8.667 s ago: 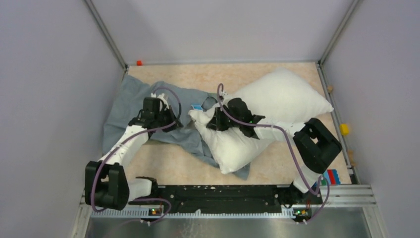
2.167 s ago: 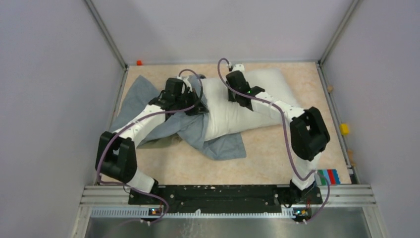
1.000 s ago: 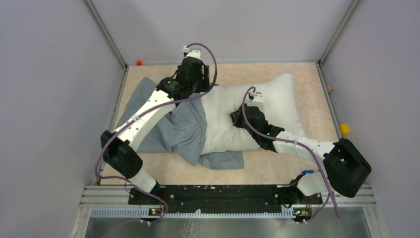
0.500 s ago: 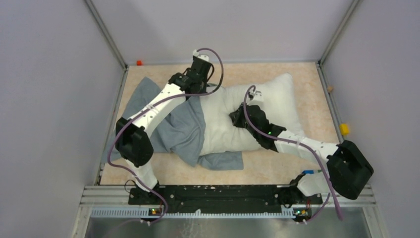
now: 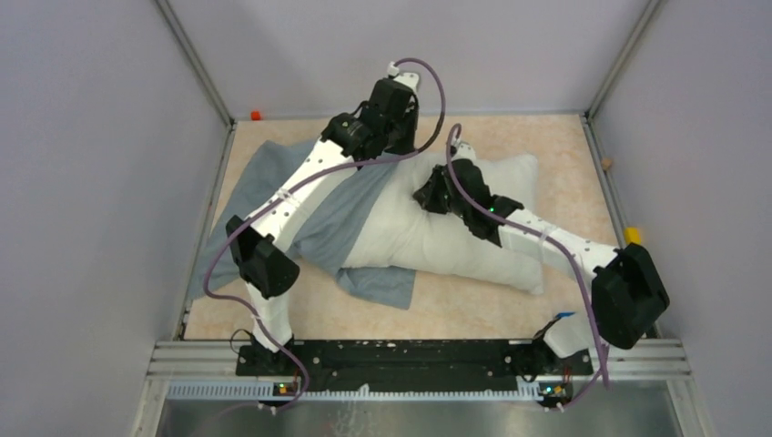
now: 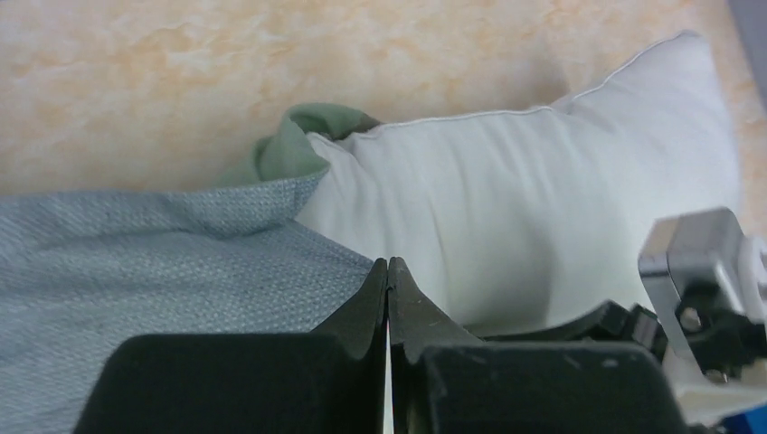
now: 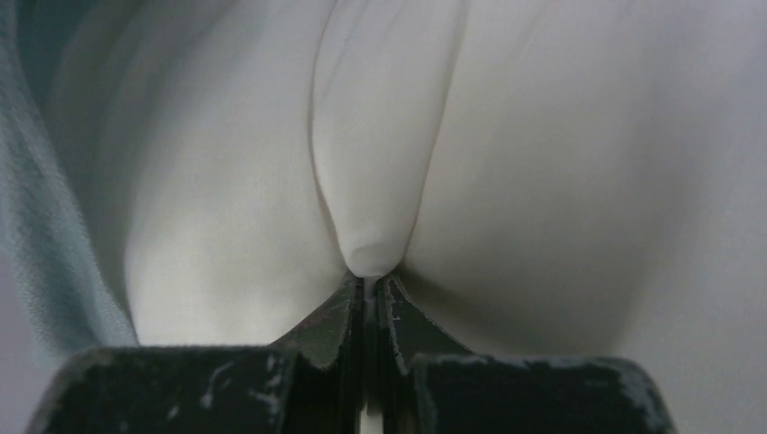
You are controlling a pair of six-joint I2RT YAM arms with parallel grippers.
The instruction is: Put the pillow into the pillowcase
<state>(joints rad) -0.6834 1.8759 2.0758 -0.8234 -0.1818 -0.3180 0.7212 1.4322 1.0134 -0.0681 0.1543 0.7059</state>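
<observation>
The white pillow (image 5: 455, 246) lies slantwise across the table, its left end inside the grey-blue pillowcase (image 5: 337, 214). My left gripper (image 5: 390, 146) reaches to the far middle. In the left wrist view it (image 6: 387, 262) is shut at the pillowcase (image 6: 136, 253) hem, which runs taut up to its tips, with the pillow (image 6: 506, 208) just to the right. My right gripper (image 5: 428, 196) rests on top of the pillow. In the right wrist view it (image 7: 369, 280) is shut on a pinched fold of the pillow (image 7: 543, 181), and the pillowcase (image 7: 45, 226) edge shows at the left.
Grey walls close in the table at the left, back and right. A small orange piece (image 5: 256, 116) sits at the back left corner and a yellow block (image 5: 632, 237) on the right rail. The right wrist's metal bracket (image 6: 696, 271) shows in the left wrist view.
The left gripper has shut at the pillowcase hem and moved right and farther back, drawing the cloth over the pillow. The right arm swung the pillow, whose near end slid toward the right front.
</observation>
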